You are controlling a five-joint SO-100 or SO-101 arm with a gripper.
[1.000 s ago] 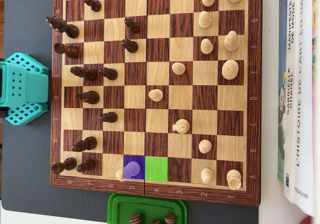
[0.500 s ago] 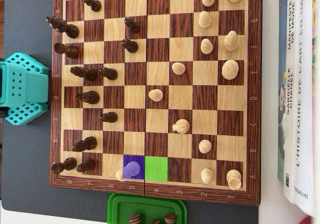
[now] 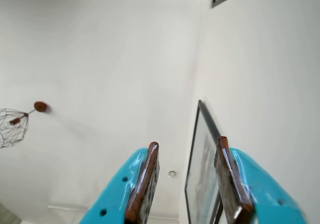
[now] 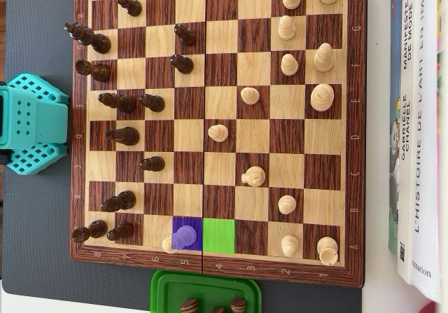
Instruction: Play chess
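In the overhead view a wooden chessboard [image 4: 353, 127] lies on a dark mat. Dark pieces [image 4: 126, 136] stand in its left columns and light pieces [image 4: 322, 97] are spread over the right half. One light piece [image 4: 183, 237] stands on a purple-tinted square in the bottom row, beside a green-tinted square [image 4: 219, 234]. The teal arm [image 4: 28, 124] sits off the board's left edge. In the wrist view my gripper [image 3: 188, 143] is open and points up at a white ceiling and wall. Nothing is between its brown-padded fingers [image 3: 145, 184].
A green tray [image 4: 204, 292] holding dark pieces [image 4: 189, 304] sits below the board's bottom edge. Books [image 4: 420, 131] lie along the right side. In the wrist view, a framed picture [image 3: 202, 174] hangs on the wall and a wire lamp [image 3: 12, 126] is at left.
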